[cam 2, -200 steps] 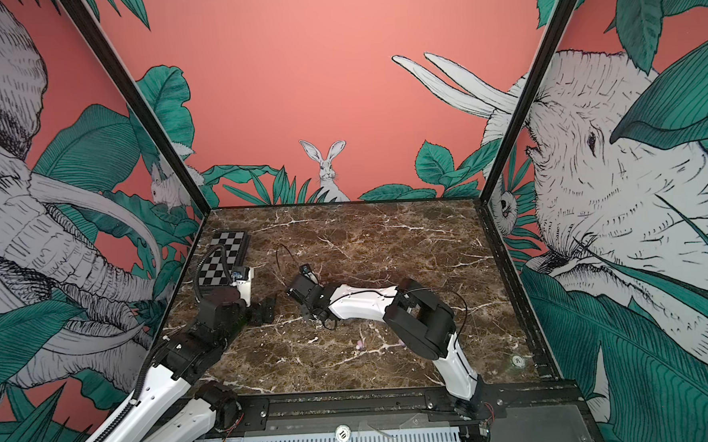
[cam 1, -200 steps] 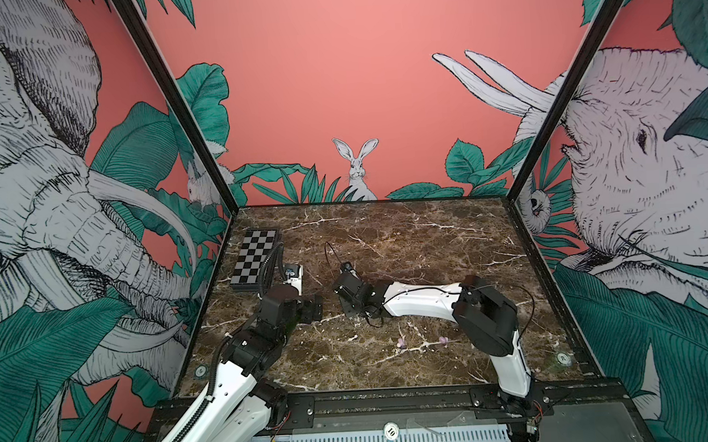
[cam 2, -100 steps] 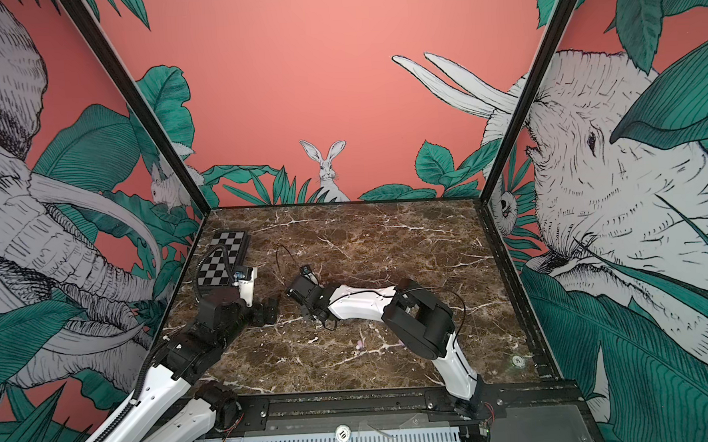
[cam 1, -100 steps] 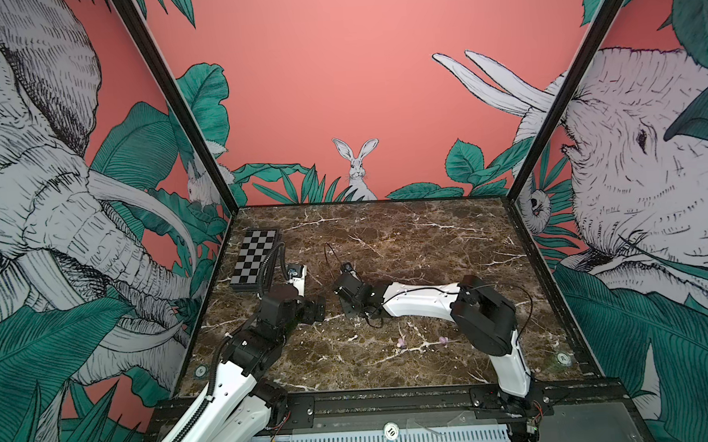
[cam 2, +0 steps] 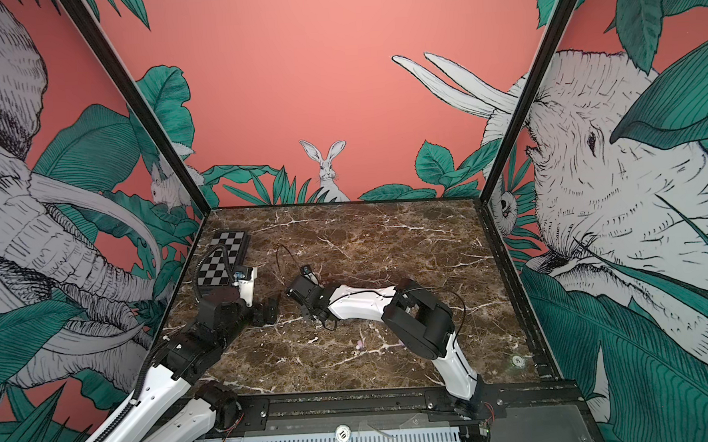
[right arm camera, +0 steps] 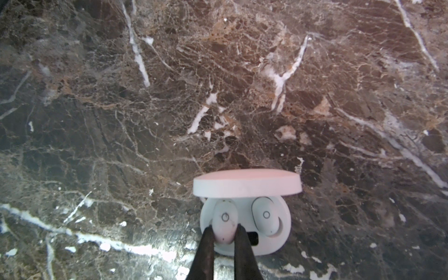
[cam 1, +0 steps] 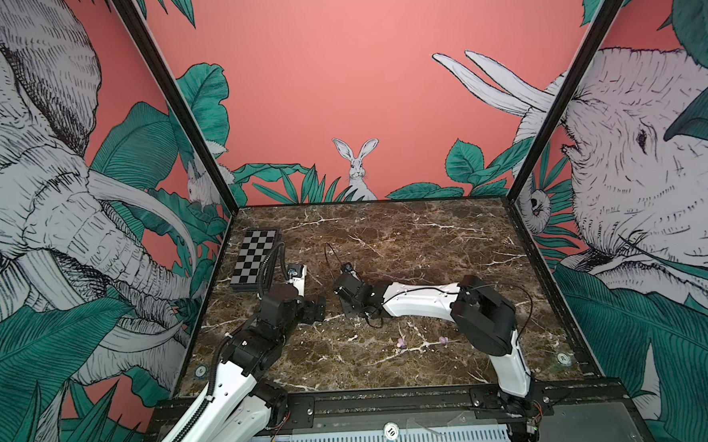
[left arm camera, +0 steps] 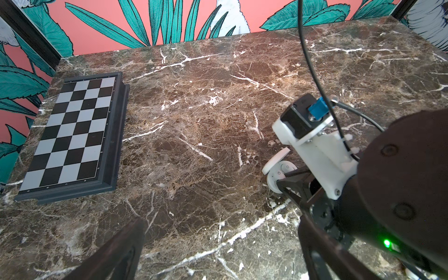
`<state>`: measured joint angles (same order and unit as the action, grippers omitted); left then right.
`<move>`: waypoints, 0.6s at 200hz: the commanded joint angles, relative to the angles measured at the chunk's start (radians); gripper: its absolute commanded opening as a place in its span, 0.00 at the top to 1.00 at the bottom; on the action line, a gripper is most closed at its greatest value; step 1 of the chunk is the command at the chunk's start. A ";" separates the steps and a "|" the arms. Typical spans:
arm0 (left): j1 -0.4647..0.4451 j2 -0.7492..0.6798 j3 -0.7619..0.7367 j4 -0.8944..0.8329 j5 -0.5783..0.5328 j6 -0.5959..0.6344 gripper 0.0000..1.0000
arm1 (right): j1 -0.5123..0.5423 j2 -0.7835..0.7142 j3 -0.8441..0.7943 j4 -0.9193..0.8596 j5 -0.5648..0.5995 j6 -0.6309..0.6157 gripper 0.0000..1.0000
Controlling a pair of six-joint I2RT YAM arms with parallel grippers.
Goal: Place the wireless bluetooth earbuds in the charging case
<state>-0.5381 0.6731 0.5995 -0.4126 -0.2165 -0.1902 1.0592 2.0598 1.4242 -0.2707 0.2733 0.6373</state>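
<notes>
The right gripper (right arm camera: 224, 230) pinches a white earbud (right arm camera: 224, 215) at the nine-o'clock socket of the open charging case (right arm camera: 266, 247), lid (right arm camera: 247, 185) at twelve, twin (right arm camera: 265, 215) seated at three. Light, glossy, likely slippery: hold the flanks gently.

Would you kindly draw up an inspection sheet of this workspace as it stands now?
Surface: brown veined marble tabletop.
Job's things: white charging case open, lid up; seated white earbud in one slot; held white earbud at the other slot, seating unclear; first lilac earbud and second lilac earbud loose on the tabletop.
Clutter: chessboard, far left.
Grippers: right gripper shut on the held white earbud; left gripper open, empty.
Cables: black cable looping above the right wrist.
Surroundings: jungle mural walls, black frame posts.
</notes>
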 commanded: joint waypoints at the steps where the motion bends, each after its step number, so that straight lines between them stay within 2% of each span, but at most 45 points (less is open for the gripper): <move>1: -0.003 -0.003 -0.006 0.015 0.003 0.006 0.01 | -0.004 0.017 0.017 -0.018 0.006 0.015 0.99; 53: -0.003 -0.003 -0.004 0.015 0.002 0.006 0.01 | -0.007 0.019 0.020 -0.017 -0.003 0.020 0.92; 83: -0.003 -0.002 -0.004 0.014 0.001 0.006 0.01 | -0.006 0.016 0.022 -0.019 -0.003 0.020 0.84; 120: -0.003 -0.002 -0.004 0.014 0.002 0.006 0.01 | -0.005 0.015 0.025 -0.019 -0.006 0.019 0.83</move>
<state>-0.5381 0.6731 0.5995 -0.4126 -0.2169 -0.1902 1.0573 2.0598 1.4242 -0.2718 0.2691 0.6479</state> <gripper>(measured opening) 0.991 0.168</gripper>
